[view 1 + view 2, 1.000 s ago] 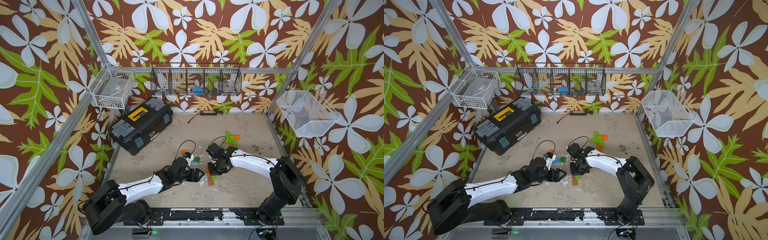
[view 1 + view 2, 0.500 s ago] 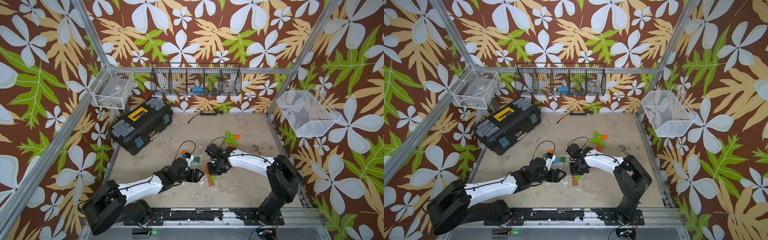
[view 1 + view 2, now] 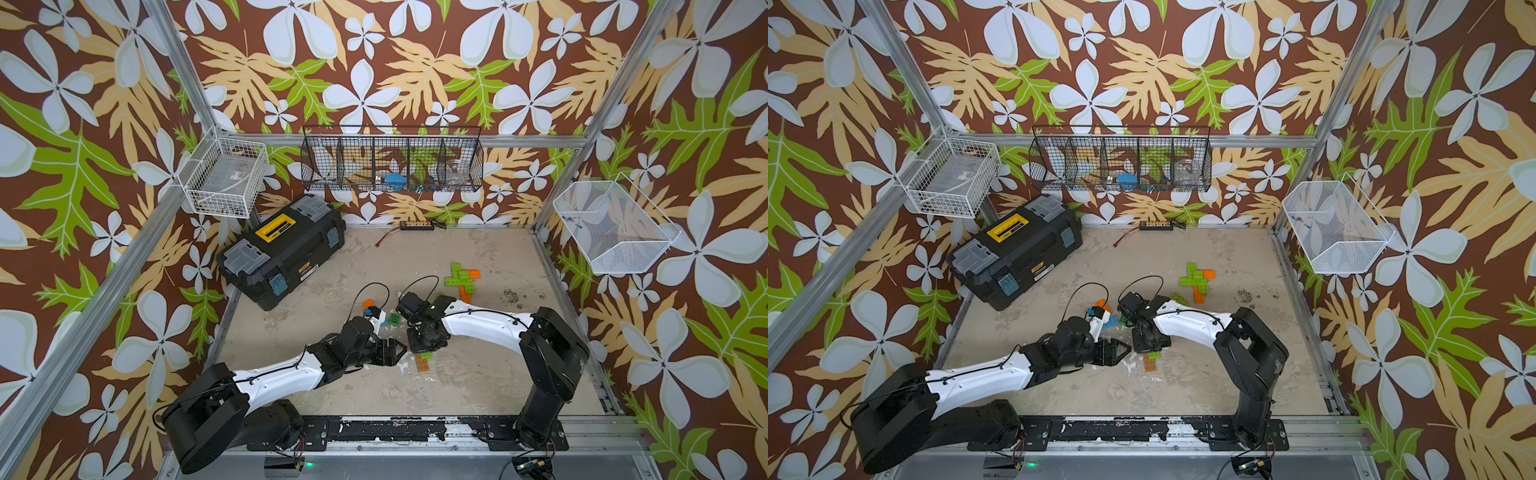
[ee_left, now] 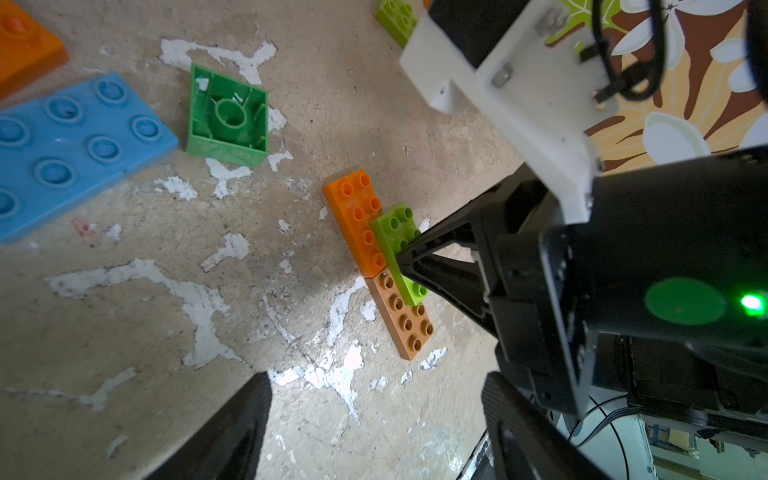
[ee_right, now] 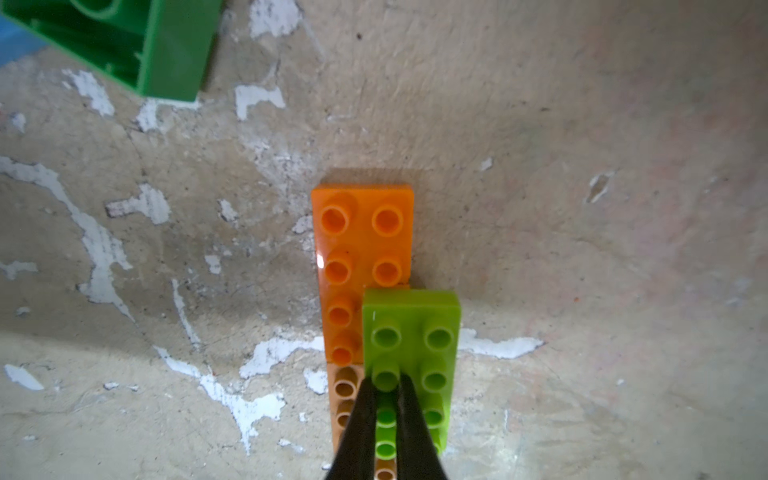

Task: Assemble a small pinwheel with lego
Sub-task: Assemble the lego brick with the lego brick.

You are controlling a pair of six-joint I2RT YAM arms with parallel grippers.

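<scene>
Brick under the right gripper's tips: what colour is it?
Lime green; the brick shows best in the right wrist view.

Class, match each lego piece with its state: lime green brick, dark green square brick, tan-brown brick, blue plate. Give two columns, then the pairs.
1 lime green studded plastic brick
2 dark green square plastic brick
3 tan-brown studded plastic brick
4 blue studded plastic plate

A hollow underside up
B end to end with the orange studded plastic brick
C studs up, next to the dark green square
D stacked on two bricks, under the right claw

Pairs: 1-D, 2-A, 3-B, 4-C
</scene>
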